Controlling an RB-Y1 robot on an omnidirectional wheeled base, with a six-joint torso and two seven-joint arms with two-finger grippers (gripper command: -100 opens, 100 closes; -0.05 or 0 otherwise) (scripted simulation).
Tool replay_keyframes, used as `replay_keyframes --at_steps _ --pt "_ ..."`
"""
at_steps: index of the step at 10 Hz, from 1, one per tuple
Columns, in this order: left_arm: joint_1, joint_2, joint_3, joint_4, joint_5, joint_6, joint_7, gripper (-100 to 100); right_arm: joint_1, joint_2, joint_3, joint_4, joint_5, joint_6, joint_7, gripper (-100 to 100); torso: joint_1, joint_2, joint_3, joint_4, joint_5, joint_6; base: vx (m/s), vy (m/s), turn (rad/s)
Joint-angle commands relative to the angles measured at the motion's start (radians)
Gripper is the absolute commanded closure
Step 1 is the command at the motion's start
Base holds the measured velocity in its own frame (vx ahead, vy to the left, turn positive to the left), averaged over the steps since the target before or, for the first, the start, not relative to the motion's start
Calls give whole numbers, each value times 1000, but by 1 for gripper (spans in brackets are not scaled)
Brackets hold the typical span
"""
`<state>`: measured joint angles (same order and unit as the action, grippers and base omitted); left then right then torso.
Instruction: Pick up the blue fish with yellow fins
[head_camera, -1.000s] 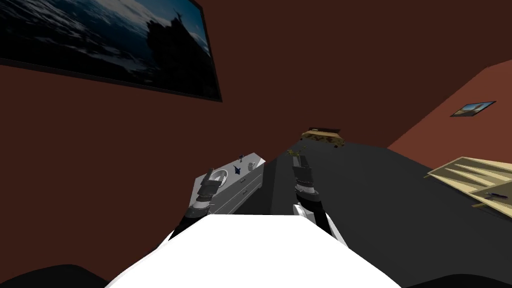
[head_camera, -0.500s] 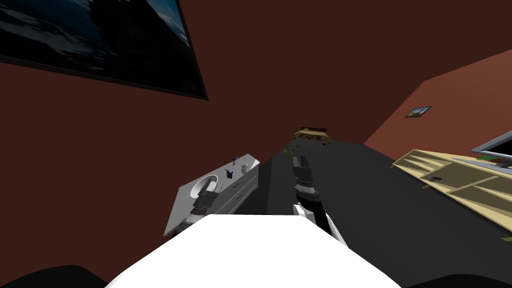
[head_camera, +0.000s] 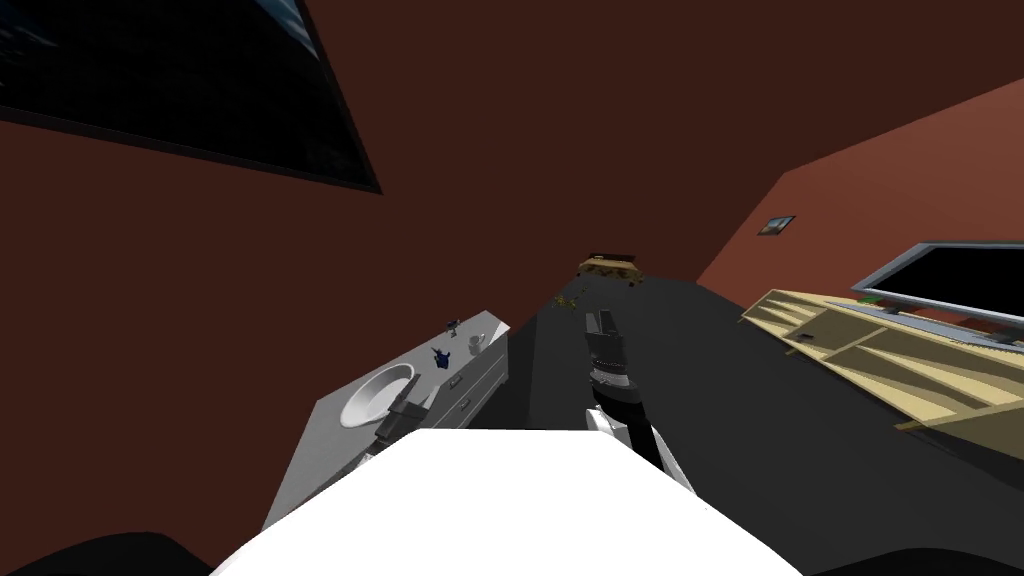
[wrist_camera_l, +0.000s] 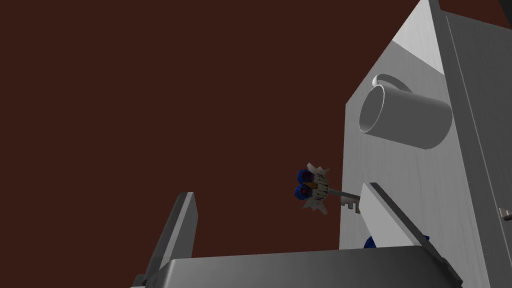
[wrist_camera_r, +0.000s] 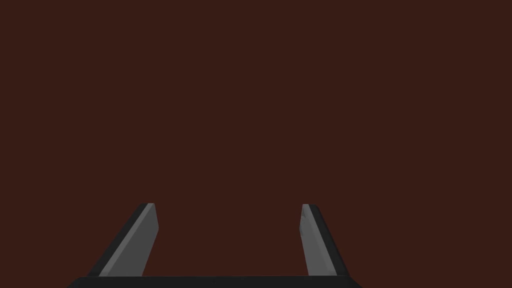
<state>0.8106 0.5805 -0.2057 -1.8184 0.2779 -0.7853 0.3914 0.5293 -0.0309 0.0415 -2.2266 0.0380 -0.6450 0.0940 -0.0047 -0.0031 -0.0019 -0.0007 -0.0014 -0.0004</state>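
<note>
Fish: we see the small blue fish (head_camera: 440, 355) lying on the grey top of a chest of drawers, between a bowl and a mug and nearer the front edge than the wall edge.
Fish heading: it is too small in the head view for us to tell its long axis, its nose end or its yellow fins. In the left wrist view, only blue slivers of it peek out past one finger's base.
Left fingers: our left fingers (wrist_camera_l: 181, 232) stand wide apart with nothing between them. They are in front of the chest's front edge, still short of the fish.
Right fingers: our right fingers (wrist_camera_r: 140, 240) are also spread and empty, with the arm stretched forward over the dark floor, well apart from the chest.
Surface: the flat grey surface (head_camera: 330, 450) runs along the dark red wall, with the drawer fronts facing the floor side.
Bowl: a round white bowl (head_camera: 377, 396) sits toward the near end, just beside our left arm.
Mug: a plain grey mug (wrist_camera_l: 405, 116) stands upright near the far front corner, its handle on the side away from us.
Key: a grey key with a blue and white ornament (wrist_camera_l: 315, 189) is at the wall edge, beyond the fish.
</note>
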Motion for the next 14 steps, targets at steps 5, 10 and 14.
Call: replay_keyframes --at_steps 5,10,14 --pt "47 90 -44 125 54 -37 37 -100 0 0 0 0 0 0 0 0 1 1 1 0 0 1 70 -48 -126" --pt "106 207 -112 293 129 -76 84 -100 0 0 0 0 0 0 0 0 1 -3 -2 -1 0 1 108 -51 -206" --pt "156 311 -179 447 200 -109 125 -100 0 0 0 0 0 0 0 0 0 -1 0 0 0 0 102 -52 -209"
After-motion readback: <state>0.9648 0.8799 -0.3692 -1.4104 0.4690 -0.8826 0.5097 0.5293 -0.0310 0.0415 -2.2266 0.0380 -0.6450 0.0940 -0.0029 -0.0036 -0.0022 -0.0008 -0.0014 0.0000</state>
